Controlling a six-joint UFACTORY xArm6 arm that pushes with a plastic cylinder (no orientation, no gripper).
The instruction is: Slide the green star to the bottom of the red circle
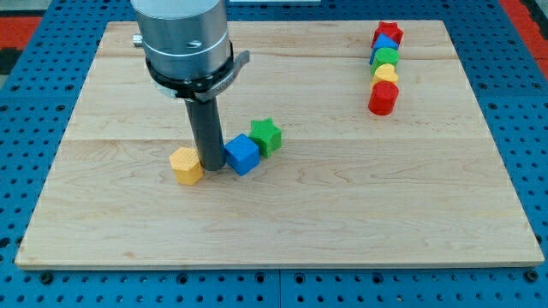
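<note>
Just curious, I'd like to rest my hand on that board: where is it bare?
Bare: the view's bottom strip below the yellow block, and the middle between the green star and red circle. Crowded: around my tip beside the blue cube.

a lab bench: wooden board (282, 222) on blue perforated table (34, 51).

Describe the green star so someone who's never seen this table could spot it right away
Start at the wooden board, then find the dark rod left of centre; my tip sits between a yellow block and a blue cube. The green star touches that cube's upper right, the only green, pointed block there.
</note>
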